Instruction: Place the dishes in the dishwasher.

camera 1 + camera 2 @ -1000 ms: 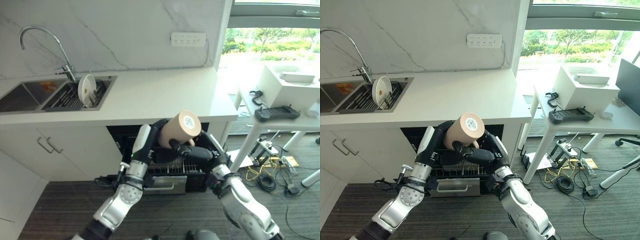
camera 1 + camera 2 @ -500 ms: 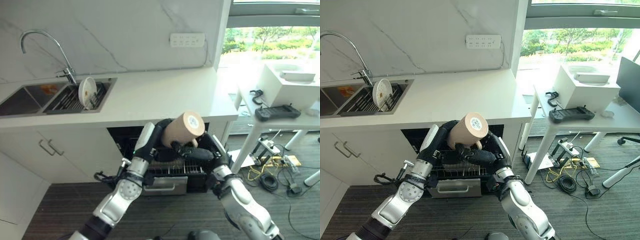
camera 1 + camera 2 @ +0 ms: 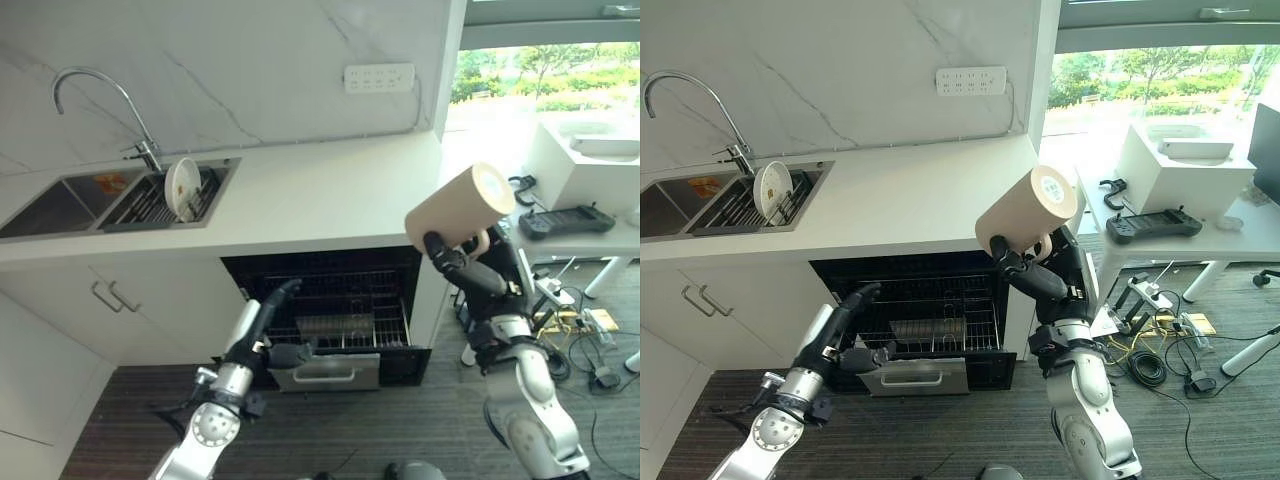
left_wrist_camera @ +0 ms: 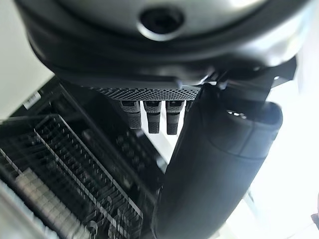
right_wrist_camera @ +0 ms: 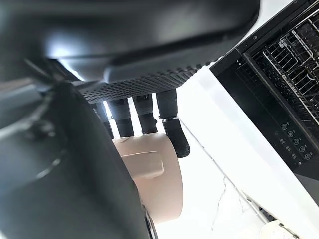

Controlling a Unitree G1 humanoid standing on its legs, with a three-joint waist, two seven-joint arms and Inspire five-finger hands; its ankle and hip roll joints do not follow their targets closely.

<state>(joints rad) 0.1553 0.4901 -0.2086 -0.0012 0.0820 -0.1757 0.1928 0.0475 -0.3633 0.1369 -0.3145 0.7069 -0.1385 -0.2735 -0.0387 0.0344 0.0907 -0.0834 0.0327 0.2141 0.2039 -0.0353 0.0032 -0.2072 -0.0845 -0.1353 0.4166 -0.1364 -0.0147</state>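
Right hand point(image 3: 462, 268), at centre right of the left eye view, is curled round a beige mug point(image 3: 459, 207), held tilted above the counter's point(image 3: 330, 195) corner. Left hand point(image 3: 272, 315), fingers straight, is seen at lower centre before the open dishwasher point(image 3: 330, 315). One plate point(image 3: 181, 187) stands in the sink rack point(image 3: 150, 198), upper left.

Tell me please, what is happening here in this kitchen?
A robot is unloading a dishwasher under the counter. Its right robot hand holds a tan mug up in the air, off to the right of the open machine, above counter level. Its left robot hand is low in front of the opening, fingers straight, by the pulled-out rack. One white plate stands in the sink rack.
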